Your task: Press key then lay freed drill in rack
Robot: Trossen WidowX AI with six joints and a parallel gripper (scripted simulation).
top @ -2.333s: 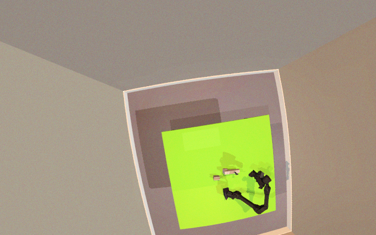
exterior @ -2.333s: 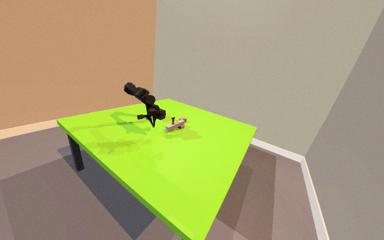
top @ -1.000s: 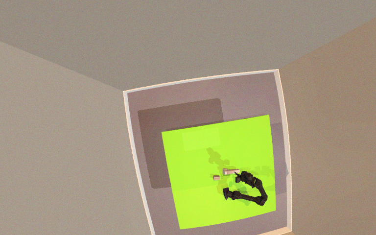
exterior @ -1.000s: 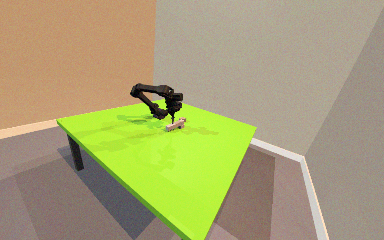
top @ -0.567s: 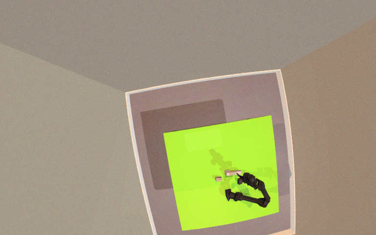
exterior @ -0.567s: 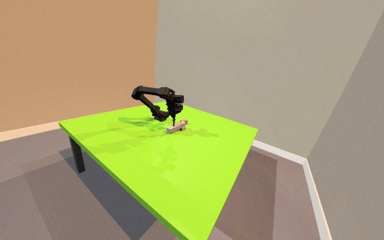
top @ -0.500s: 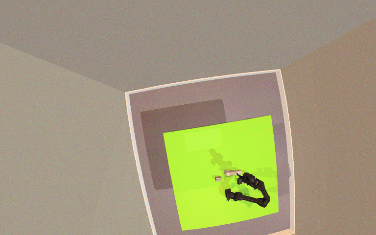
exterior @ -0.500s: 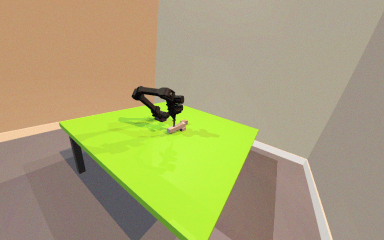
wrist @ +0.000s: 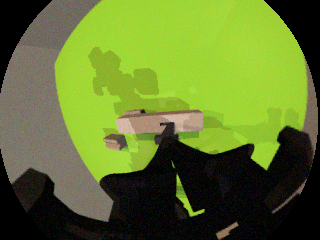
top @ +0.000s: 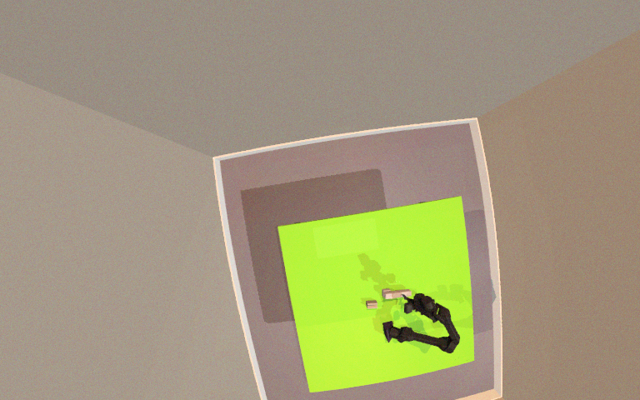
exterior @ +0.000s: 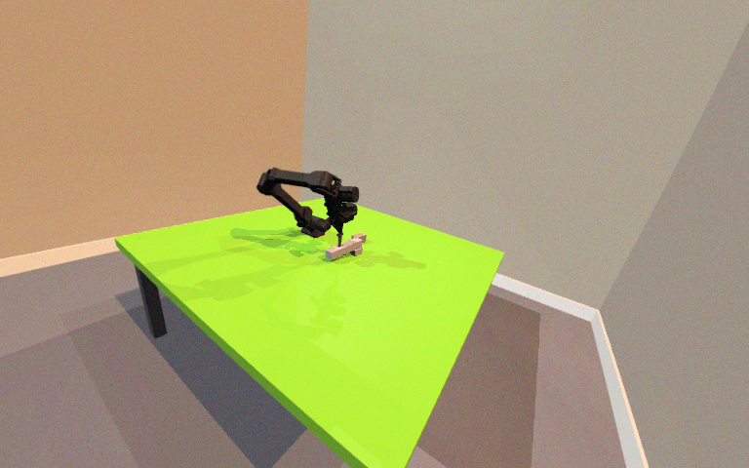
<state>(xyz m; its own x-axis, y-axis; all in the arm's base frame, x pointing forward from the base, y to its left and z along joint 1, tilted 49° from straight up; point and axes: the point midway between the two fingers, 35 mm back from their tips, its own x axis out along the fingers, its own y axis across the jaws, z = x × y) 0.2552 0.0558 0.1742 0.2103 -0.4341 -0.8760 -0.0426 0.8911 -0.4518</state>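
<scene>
pressing downward, my claw (exterior: 338,238) was closed tight with nothing between its fingers, its joined tips set on top of the pale block assembly (exterior: 346,247) that i took to hold the key and the stuck drill. i could not tell the key from the drill at this size; in the wrist view a small dark piece (wrist: 167,127) sat on the long pale bar just at my tips. the assembly lay near the middle of the counter, well in from every edge, close in front of my arm's base. a smaller pale block (top: 372,304), possibly the rack, lay just beside it, apart from it.

risks, as i judged them: my narrow tips could have slid off the small key if i pushed off-centre, leaving the drill locked. pushing at a slant could have shoved the whole light assembly across the smooth top.

the counter (exterior: 309,325) was a flat bright lime-green tabletop on dark legs, marked by soft shadows of my arm. the room had a grey-mauve floor, white skirting, one tan wall and grey walls.
</scene>
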